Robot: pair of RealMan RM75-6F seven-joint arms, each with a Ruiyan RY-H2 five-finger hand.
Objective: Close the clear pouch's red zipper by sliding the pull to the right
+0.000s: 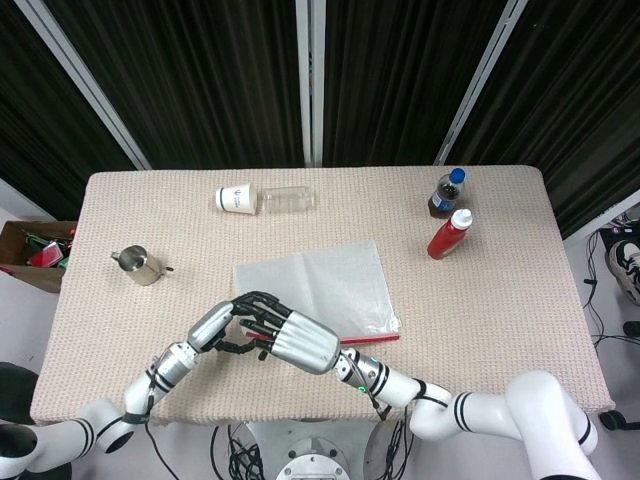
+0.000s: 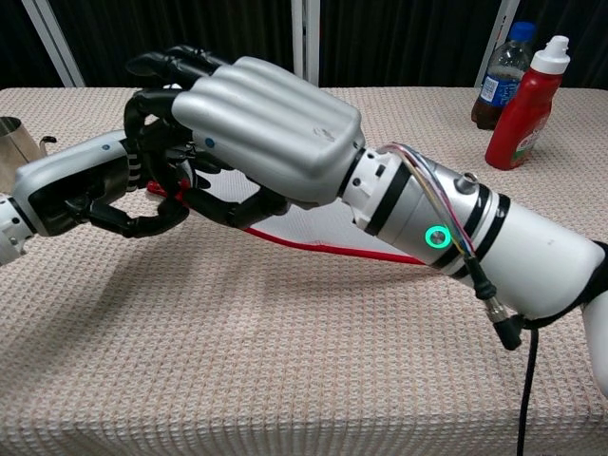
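Note:
The clear pouch (image 1: 318, 283) lies flat mid-table, its red zipper (image 1: 372, 339) running along the near edge. In the chest view the zipper (image 2: 328, 250) rises off the cloth toward both hands. My right hand (image 1: 302, 341), silver-backed, curls over the zipper's left part and its dark fingers close around the red strip, where the pull is hidden (image 2: 258, 128). My left hand (image 1: 226, 324) meets it from the left and pinches the pouch's left end; a bit of red shows between its fingers (image 2: 90, 188).
A small metal cup (image 1: 138, 264) stands at the left. A paper cup (image 1: 236, 197) and a clear bottle (image 1: 287, 199) lie at the back. A red sauce bottle (image 1: 448, 236) and a cola bottle (image 1: 447, 192) stand at the right.

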